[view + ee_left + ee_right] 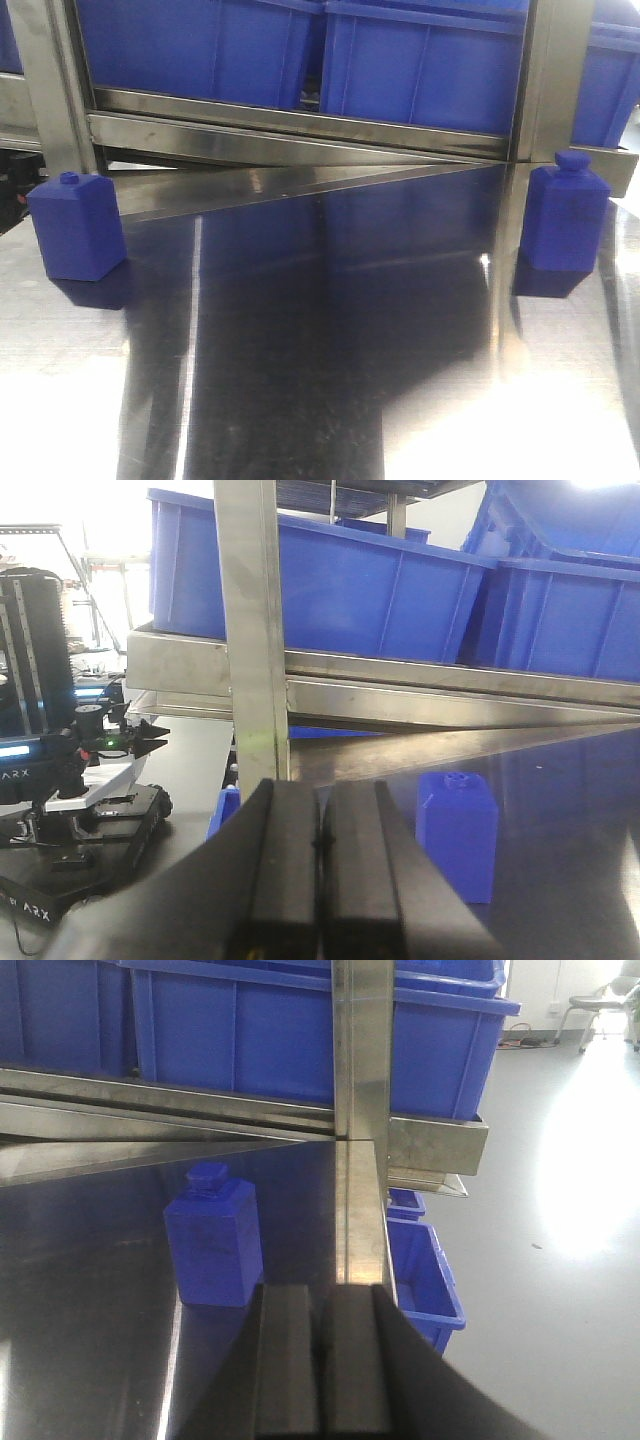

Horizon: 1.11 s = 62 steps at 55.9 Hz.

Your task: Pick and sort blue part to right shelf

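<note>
Two blue bottle-shaped parts stand upright on the shiny steel table (pixel 320 340). One part (pixel 76 226) is at the far left by a shelf post; it also shows in the left wrist view (pixel 456 835). The other part (pixel 564 222) is at the far right; it also shows in the right wrist view (pixel 213 1237). My left gripper (pixel 320 825) is shut and empty, short of and left of its part. My right gripper (pixel 322 1325) is shut and empty, short of and right of its part. Neither gripper shows in the front view.
A steel shelf rack (pixel 300 125) crosses the back, with posts at left (pixel 50 85) and right (pixel 545 80). Blue bins (pixel 420 60) sit on it. Another blue bin (pixel 420 1270) stands on the floor to the right. A spare arm (pixel 90 770) lies left of the table.
</note>
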{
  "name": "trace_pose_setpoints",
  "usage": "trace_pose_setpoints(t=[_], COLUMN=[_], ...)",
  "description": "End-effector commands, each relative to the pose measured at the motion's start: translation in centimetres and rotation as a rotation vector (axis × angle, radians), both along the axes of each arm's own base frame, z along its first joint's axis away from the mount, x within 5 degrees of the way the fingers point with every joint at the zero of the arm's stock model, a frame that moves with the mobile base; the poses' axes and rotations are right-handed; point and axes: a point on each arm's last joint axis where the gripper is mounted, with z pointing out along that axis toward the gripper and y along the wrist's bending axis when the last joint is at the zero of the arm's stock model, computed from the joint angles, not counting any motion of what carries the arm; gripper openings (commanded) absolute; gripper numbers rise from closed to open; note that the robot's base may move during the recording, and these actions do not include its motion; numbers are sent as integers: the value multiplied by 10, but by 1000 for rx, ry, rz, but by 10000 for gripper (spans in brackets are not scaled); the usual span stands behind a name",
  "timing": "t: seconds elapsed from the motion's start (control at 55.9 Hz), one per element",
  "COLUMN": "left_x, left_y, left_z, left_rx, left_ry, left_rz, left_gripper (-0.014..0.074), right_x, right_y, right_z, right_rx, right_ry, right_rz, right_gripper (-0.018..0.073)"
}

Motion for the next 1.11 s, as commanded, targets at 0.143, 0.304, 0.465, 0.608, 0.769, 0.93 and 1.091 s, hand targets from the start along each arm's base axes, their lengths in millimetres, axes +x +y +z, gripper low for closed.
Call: trace_pose_setpoints(t=[0.143,0.304,0.465,0.608,0.769,0.93,1.091], left_x=[-1,-1,-2,-4,-11,-19,-7], left_y=[1,1,2,3,4,-1,-7], left_z=[-1,-1,3,11,44,98,145], left_rx=[-22,-23,-30,-54,-97,-72,-43], left_ry=[-75,-77,-121,-212,-285,-138,84], left_rz=[5,6,11,24,18,-38,-85], left_gripper=[124,124,124,124,124,128,143], right_x=[-2,-2,-2,-2,-2,-2,-2], right_y=[0,0,0,0,0,0,-1], right_z=[11,11,11,11,11,11,13], right_rx=[0,0,0,0,0,1,2], right_ry=[-101,-101,-101,-101,-101,-103,-122], right_rz=[-4,-4,-4,-4,-4,-4,-5], right_gripper=[37,37,37,37,37,37,37])
